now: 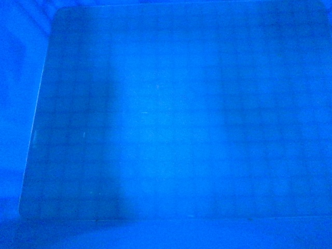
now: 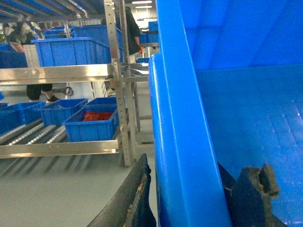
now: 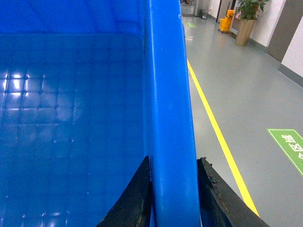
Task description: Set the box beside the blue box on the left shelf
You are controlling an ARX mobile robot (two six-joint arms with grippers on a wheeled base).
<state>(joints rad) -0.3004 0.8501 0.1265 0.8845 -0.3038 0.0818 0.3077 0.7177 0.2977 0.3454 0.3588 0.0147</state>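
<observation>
The box, a large blue crate with a faint grid floor, fills the whole head view and hides both arms there. In the left wrist view my left gripper is shut on the box's thick rim, one finger outside and one inside. My right gripper clamps the opposite rim in the same way. A steel shelf rack stands to the left and carries several blue boxes. One is on the upper level and one with red contents is lower. I cannot tell which one the task means.
Two people stand behind the rack, one at the far left and one further right. Roller tracks run along the lower shelf. On the right side, a yellow floor line, a green floor marking and a potted plant show on grey floor.
</observation>
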